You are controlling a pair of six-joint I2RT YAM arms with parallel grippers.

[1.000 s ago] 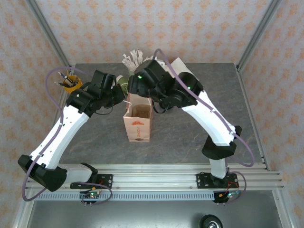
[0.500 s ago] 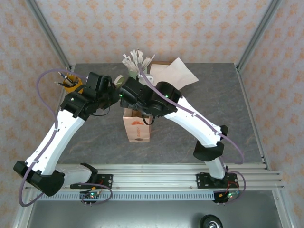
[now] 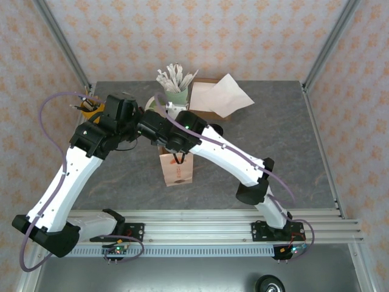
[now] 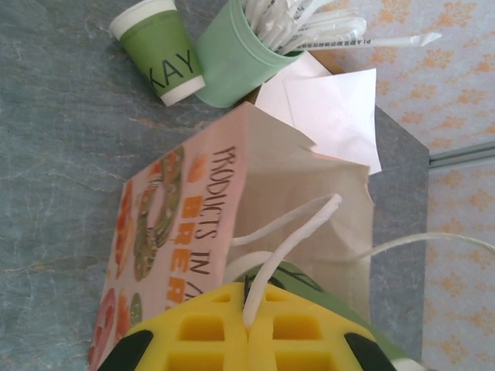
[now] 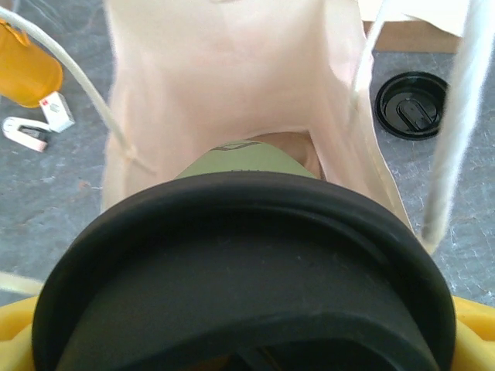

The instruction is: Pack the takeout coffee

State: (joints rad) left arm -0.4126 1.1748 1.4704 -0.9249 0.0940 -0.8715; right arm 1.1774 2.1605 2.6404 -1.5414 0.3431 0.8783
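One bag [image 4: 186, 224] stands open mid-table with two cord handles. The left gripper [image 4: 247, 328] is pinched tight on one handle [image 4: 290, 236]. The right gripper [image 5: 244, 336] has its fingers [image 5: 473, 340] spread wide around the coffee [image 5: 244, 255], which sits at the bag's mouth. There are three green cups: the coffee, one lidless cup [image 4: 161, 52] and one stick cup [image 4: 232, 58]. There are two black lids, one on the coffee and one loose lid [image 5: 410, 104]. One orange cup [image 5: 27, 66] stands apart.

The takeout coffee [image 5: 240, 270] looms blurred, its lid cut off by the bottom edge. The right arm [image 3: 226, 156] hides the mouth of the paper bag [image 3: 177, 173].
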